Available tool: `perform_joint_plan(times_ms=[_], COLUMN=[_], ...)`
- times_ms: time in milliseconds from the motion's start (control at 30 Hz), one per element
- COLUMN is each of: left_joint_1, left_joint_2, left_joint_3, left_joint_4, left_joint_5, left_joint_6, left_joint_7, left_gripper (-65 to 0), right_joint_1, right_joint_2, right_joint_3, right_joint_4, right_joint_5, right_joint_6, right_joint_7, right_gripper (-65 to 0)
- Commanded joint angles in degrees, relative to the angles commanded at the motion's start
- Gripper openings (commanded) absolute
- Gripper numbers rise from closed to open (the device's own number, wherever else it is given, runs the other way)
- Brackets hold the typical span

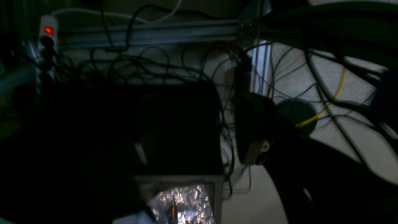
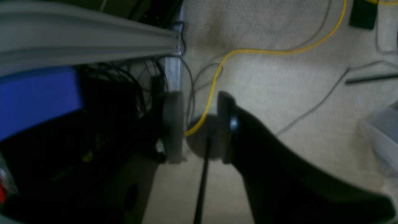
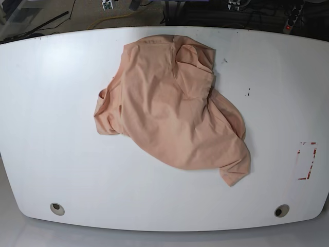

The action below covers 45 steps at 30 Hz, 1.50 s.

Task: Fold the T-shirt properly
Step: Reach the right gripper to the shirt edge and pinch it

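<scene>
The peach T-shirt lies crumpled in a loose heap on the white table, from the far edge down toward the right of centre, with a sleeve sticking out on its left. Neither gripper shows in the base view. Both wrist views look down at the floor, away from the shirt. My right gripper is open, with only carpet and a yellow cable showing in the gap. In the dim left wrist view my left gripper looks open, its right finger dark against the floor, and nothing is held.
Two round holes sit near the table's front edge, and a red-marked rectangle at its right. Below the table are an aluminium rail, tangled cables, a power strip and a clear bin.
</scene>
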Motion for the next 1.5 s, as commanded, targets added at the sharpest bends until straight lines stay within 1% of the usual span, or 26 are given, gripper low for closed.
perform_joint_plan(times_ms=[33,100,133,200,300,367,433,467,567,633,667,700,767,833,1000,1100,1133,1200,1300,1333,1400,1433,1500], left_joint_1=[2.29,5.01,7.30,11.34,15.82,18.46,21.19,21.80,24.18,25.41,26.64,27.25,28.57,29.63,31.38,31.12,30.95,30.24,29.54,29.36,29.19,28.57,27.25], left_joint_2=[-0.09,-0.35,-1.23,-2.02,-2.37,-2.37,-2.11,-2.11,-2.20,-2.29,-2.29,-2.29,-2.29,-2.37,-3.52,-3.52,-3.60,-3.60,-3.60,-3.52,-3.43,-3.43,-3.34], left_joint_3=[0.00,0.00,0.00,0.00,-0.09,-1.49,-3.52,-3.87,-4.84,-5.27,-5.89,-6.33,-6.95,-7.47,-10.64,-12.13,-12.48,-12.48,-12.92,-13.63,-14.07,-14.33,-14.59], left_joint_4=[3.78,8.00,11.87,18.64,26.20,30.59,35.43,36.66,41.93,44.84,47.12,48.44,51.69,54.77,59.34,59.69,59.69,59.78,59.78,59.78,59.69,59.60,59.52], left_joint_5=[0.00,0.00,0.00,0.00,-0.09,-0.09,-0.09,-0.09,-0.09,-0.09,-0.09,-0.18,-1.76,-4.75,-13.71,-16.53,-16.79,-16.70,-16.70,-16.70,-16.70,-16.79,-16.79], left_joint_6=[0.00,-0.09,-0.09,-0.09,-0.09,-0.09,-0.18,-0.18,-0.18,-0.18,-0.18,-0.18,-0.18,-0.18,-0.26,-0.26,-0.26,-0.26,-0.26,-0.26,-0.26,-0.26,-0.26], left_joint_7=[0.00,-0.09,-0.09,-0.09,-0.09,-0.09,-0.09,-0.09,-0.09,-0.09,-0.09,-0.09,-0.09,-0.09,-0.09,-0.09,-0.09,-0.09,-0.09,-0.09,0.00,0.00,0.09], left_gripper=[-31.1,-31.1,-31.1,-31.1,-31.1,-31.1,-31.1,-31.1,-31.1,-31.1,-31.1,-31.1,-31.0,-31.0,-30.7,-30.6,-30.4,-29.2,-23.5,-21.4,-18.9,-17.8,-17.8], right_joint_1=[-1.85,-4.31,-6.42,-10.37,-15.12,-17.85,-21.01,-21.98,-26.64,-29.27,-31.30,-32.53,-35.25,-37.19,-40.97,-40.79,-40.44,-38.15,-35.43,-34.46,-32.62,-31.21,-29.01], right_joint_2=[-0.88,-1.67,-2.11,-4.13,-5.63,-5.80,-5.80,-5.71,-4.57,-3.60,-3.08,-2.90,-2.64,-2.64,-2.64,-2.64,-2.64,-2.55,-2.55,-2.55,-2.55,-2.55,-2.55], right_joint_3=[0.00,0.00,-0.09,-0.09,-0.09,-0.18,-1.05,-1.49,-3.52,-4.04,-4.13,-4.22,-4.22,-4.22,-4.04,-4.13,-4.22,-4.31,-4.31,-4.31,-4.31,-4.31,-4.04], right_joint_4=[2.73,6.42,9.76,15.91,22.77,27.08,31.47,32.70,38.68,42.90,45.54,47.12,51.16,55.56,65.49,68.31,68.57,68.92,69.01,69.01,69.01,69.10,69.10], right_joint_5=[0.00,0.00,0.09,0.09,0.26,2.99,7.65,8.88,14.51,17.67,20.48,22.07,25.58,28.48,33.32,35.16,35.96,37.80,39.30,39.91,41.05,41.93,44.22], right_joint_6=[0.00,0.00,0.00,0.00,0.00,0.00,0.09,0.09,0.09,0.09,0.09,0.09,0.09,0.09,0.09,0.09,0.09,0.09,0.09,0.09,0.88,2.11,3.96], right_joint_7=[0.00,0.00,0.00,0.00,0.00,0.00,-0.09,-0.09,-0.62,-1.58,-1.93,-1.93,-1.93,-2.02,-2.02,-2.02,-2.02,-2.20,-4.66,-5.71,-8.00,-9.85,-13.19], right_gripper=[-46.5,-46.5,-46.5,-46.5,-46.5,-46.5,-46.5,-46.5,-46.5,-46.5,-46.5,-46.5,-46.5,-46.5,-46.3,-45.7,-43.4,-33.0,-20.8,-19.2,-19.2,-19.0,-18.4])
